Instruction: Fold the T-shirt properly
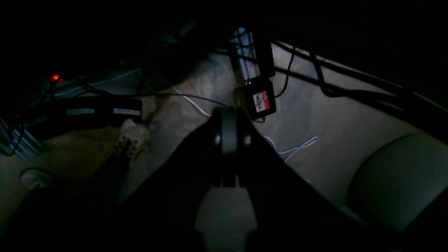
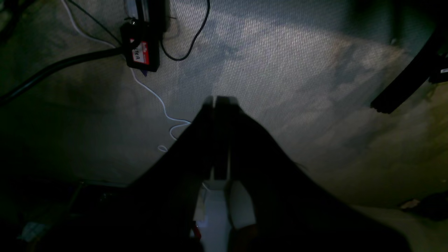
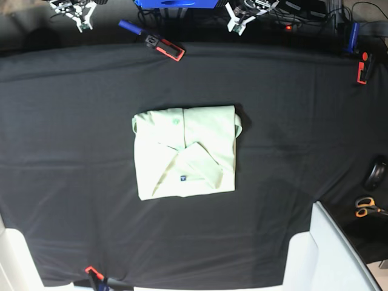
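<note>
On the black cloth [image 3: 73, 121] lies the folded T-shirt [image 3: 185, 151] — both arms' jaws clenched, seemingly on nothing.

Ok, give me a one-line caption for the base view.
Pale green T-shirt folded into a neat rectangle, collar showing, at the centre of a black-covered table; scissors lie at the right edge.
</note>
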Robot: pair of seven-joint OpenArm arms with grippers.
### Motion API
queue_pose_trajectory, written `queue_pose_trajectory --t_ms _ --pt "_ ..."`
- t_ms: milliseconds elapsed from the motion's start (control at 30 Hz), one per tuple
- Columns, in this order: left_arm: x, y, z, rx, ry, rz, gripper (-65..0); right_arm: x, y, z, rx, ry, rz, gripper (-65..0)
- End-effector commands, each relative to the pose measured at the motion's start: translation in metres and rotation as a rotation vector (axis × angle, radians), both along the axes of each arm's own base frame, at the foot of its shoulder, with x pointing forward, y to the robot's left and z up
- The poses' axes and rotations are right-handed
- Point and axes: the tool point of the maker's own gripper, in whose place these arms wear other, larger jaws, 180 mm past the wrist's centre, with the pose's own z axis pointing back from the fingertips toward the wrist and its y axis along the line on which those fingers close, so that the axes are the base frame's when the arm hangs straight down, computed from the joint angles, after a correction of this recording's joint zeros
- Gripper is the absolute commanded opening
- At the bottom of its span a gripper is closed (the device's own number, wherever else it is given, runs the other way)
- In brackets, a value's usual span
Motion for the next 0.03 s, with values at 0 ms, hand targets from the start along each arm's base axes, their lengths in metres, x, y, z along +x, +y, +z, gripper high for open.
queue_pose_trajectory --t_ms 0 --pt "-0.0026 -0.0001 0.0002 -0.002 0.003 0.006 -65.0 -0.0033 -0.0078 0.0013 -0.010 0.006 0.001 -64.9"
